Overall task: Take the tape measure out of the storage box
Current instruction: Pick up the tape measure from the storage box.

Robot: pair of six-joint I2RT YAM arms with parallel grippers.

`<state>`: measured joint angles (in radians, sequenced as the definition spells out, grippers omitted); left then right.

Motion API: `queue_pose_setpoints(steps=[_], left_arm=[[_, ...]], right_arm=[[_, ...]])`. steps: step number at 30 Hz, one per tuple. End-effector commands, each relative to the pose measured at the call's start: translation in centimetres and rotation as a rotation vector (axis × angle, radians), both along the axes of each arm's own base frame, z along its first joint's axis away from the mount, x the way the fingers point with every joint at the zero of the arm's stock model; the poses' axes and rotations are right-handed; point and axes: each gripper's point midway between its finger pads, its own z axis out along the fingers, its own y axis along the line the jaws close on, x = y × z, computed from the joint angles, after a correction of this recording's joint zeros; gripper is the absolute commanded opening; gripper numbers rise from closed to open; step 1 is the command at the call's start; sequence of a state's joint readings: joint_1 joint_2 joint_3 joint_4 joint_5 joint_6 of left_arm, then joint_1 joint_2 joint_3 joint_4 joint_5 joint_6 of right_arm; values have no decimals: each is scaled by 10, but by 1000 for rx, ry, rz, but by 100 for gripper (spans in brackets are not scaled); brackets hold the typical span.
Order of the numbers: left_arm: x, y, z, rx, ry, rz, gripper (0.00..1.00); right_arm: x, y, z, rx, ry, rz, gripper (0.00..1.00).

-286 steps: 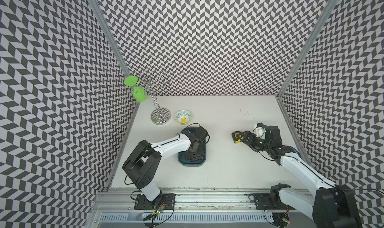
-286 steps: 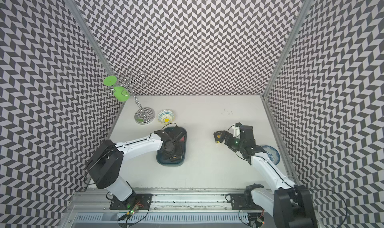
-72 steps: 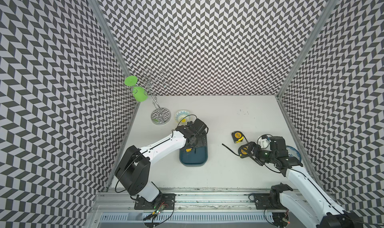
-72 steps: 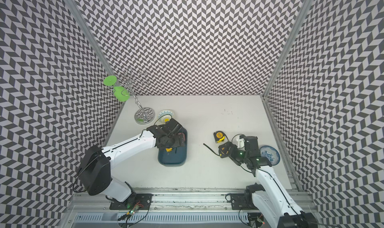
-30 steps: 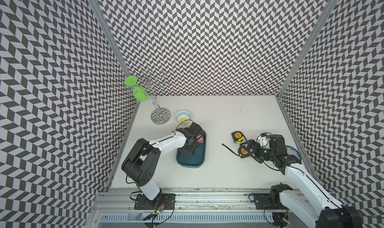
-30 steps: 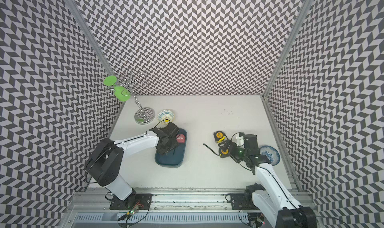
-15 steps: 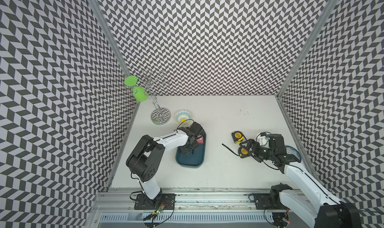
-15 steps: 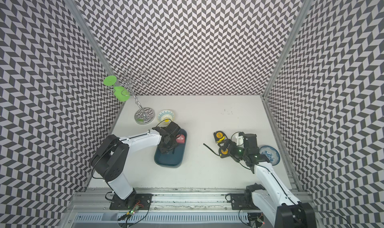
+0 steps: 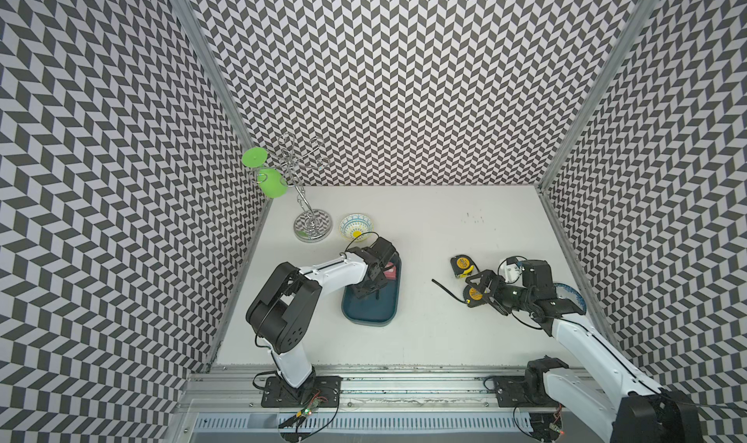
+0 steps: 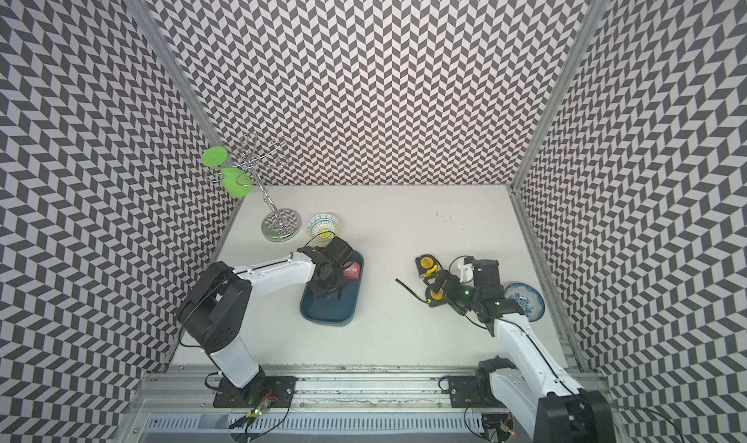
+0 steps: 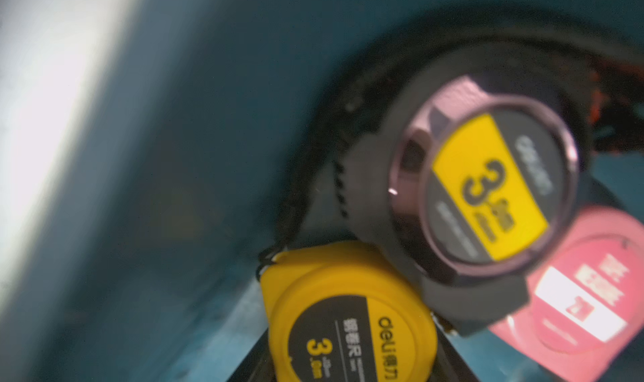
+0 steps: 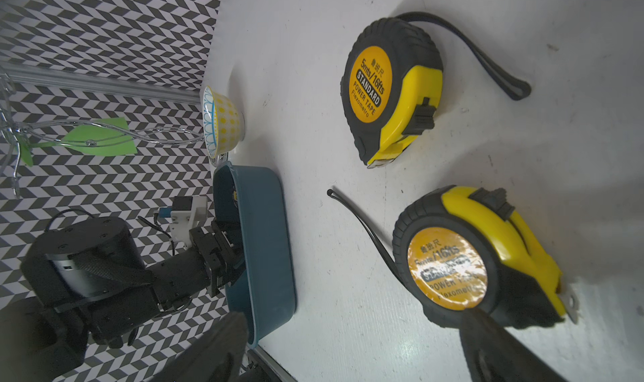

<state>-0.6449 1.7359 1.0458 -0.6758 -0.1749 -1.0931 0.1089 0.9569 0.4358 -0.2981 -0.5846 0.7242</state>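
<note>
The dark teal storage box (image 9: 370,313) (image 10: 327,309) lies left of centre. My left gripper (image 9: 370,289) (image 10: 329,287) reaches down into it. In the left wrist view the gripper (image 11: 348,362) is shut on a yellow tape measure (image 11: 348,314), with a dark finger on each side of it. A grey tape measure with a yellow label (image 11: 488,188) and a pink one (image 11: 592,293) (image 9: 390,274) lie beside it in the box. My right gripper (image 9: 483,293) (image 12: 353,328) hangs open above the table by a black-and-yellow tape measure (image 12: 470,258).
A second black-and-yellow tape measure (image 9: 462,266) (image 12: 393,87) lies on the table behind the right gripper. A small patterned bowl (image 9: 355,226) and a metal stand (image 9: 311,226) stand at the back left. A blue plate (image 9: 570,295) sits by the right wall.
My left gripper's jaws have closed on the yellow tape measure inside the box. The right arm has barely moved and stays open.
</note>
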Motion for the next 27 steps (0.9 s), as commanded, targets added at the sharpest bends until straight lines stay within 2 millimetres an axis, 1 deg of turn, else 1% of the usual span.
queue_pose_setpoints(steps=[1,6,10,12,18,20,24,27], left_arm=[[-12,-23,4,-60,8,-56,35],[-26,-38,9,-73,12,-95,34],[-32,-43,14,-60,6,-125,31],[-33,-43,18,-46,-2,-138,27],[-32,-34,29,11,-35,-178,26],[-33,-30,28,34,-32,-196,26],[-39,-20,22,86,-17,-229,22],[-38,-17,27,102,-34,-249,22]], right_arm=[[7,3,13,7,-59,14,100],[5,3,13,10,-60,13,100],[4,3,15,15,-68,12,100],[2,3,15,18,-69,11,99],[1,4,15,23,-69,10,100],[2,4,16,26,-74,11,100],[3,5,18,29,-73,13,100],[4,7,18,30,-74,19,100]])
